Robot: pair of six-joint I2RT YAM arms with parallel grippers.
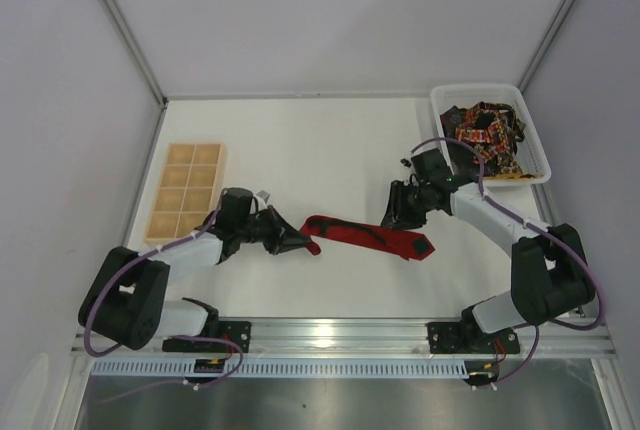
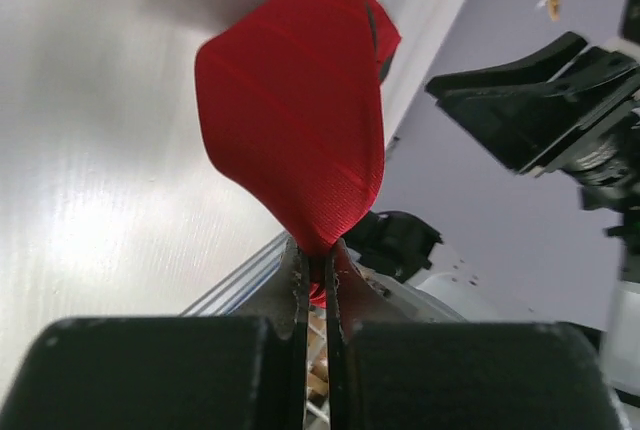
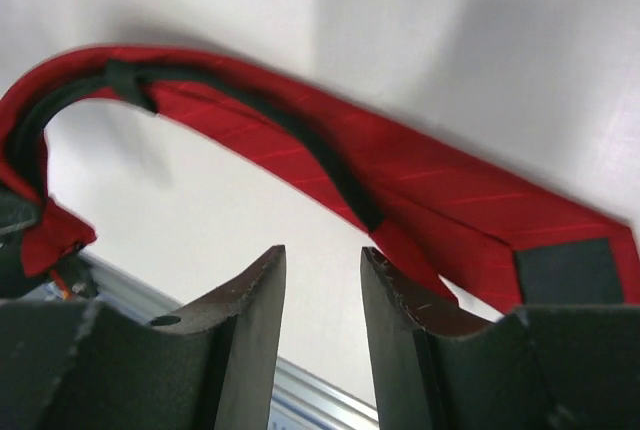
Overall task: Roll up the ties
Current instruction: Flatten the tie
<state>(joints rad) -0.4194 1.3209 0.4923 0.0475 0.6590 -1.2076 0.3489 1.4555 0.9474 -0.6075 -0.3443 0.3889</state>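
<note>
1. Left fingers [image 1: 301,243]: clenched on the left end of the red tie [image 1: 372,237]. In the left wrist view the fabric is pinched in the slit between them and fans out wide beyond the tips.
2. Right fingers [image 1: 393,218]: released, with a clear gap and nothing between them. They sit just at the far side of the tie's middle. I can't tell whether they touch it.
3. The red tie lies on the worktop [image 1: 330,150] between the two arms, running left to right. Its left end arches up off the surface into the left grip. The wide pointed right end lies flat with a dark patch face up.
4. A dark strip [image 3: 300,140] runs along the top of the tie from the raised end towards the middle.
5. The patterned ties [image 1: 485,133] are heaped in the white bin [image 1: 440,100] at the far right of the worktop, well apart from the red one.
6. A wooden tray [image 1: 187,190] with compartments sits on the left of the worktop, beside the left arm.
</note>
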